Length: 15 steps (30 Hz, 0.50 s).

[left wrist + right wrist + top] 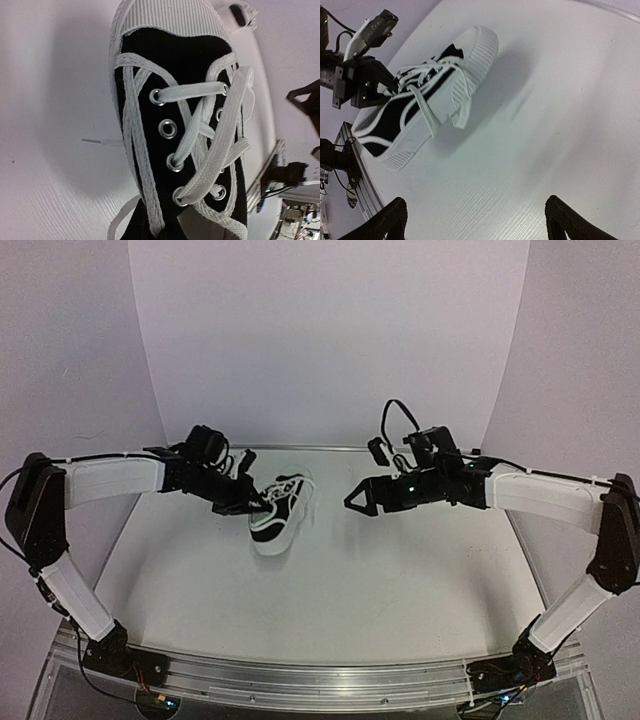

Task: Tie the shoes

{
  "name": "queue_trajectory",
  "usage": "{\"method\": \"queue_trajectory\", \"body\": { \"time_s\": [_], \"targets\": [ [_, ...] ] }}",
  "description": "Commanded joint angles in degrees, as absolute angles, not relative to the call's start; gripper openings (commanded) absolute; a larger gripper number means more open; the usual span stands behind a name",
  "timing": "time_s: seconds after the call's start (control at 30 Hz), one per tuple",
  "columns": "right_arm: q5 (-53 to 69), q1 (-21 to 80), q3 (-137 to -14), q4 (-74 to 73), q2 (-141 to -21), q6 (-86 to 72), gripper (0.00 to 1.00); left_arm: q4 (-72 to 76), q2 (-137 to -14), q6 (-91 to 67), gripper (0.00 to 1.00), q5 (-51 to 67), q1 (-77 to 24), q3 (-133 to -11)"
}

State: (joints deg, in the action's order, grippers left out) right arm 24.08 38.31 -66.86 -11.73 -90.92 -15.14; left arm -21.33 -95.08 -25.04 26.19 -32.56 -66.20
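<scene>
One black sneaker (pixel 277 508) with a white sole and loose white laces is held tilted above the back middle of the table. It fills the left wrist view (pixel 185 65), toe cap at the top. My left gripper (pixel 248 502) is shut on its collar end and shows in the right wrist view (pixel 367 85) against the shoe (pixel 427 95). Its fingertips show at the bottom edge of its own view. A lace end (pixel 462 111) hangs over the sole. My right gripper (pixel 358 498) is open and empty, to the right of the shoe, above bare table (pixel 477 207). The second shoe is out of view.
White table (pixel 380 590) with a metal rail (pixel 320 680) along the near edge. White walls stand close behind and at both sides. A lace tip (pixel 97 141) dangles beside the shoe.
</scene>
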Motion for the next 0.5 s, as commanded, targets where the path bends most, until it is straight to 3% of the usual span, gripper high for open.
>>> {"method": "queue_trajectory", "body": {
  "time_s": [0.0,0.23,0.47],
  "targets": [
    [26.32,38.06,-63.51,-2.19,-81.28,-13.25,0.89,-4.2,-86.05,-31.92,0.0,44.69,-29.49,-68.04],
    [30.9,38.32,-56.25,13.95,-76.83,-13.95,0.7,25.3,-83.24,-53.91,0.0,58.4,-29.27,-65.98],
    [30.4,41.89,-56.48,22.42,-77.47,-9.3,0.65,47.64,-83.99,-72.29,0.0,62.87,-29.35,-65.52]
  ]
}}
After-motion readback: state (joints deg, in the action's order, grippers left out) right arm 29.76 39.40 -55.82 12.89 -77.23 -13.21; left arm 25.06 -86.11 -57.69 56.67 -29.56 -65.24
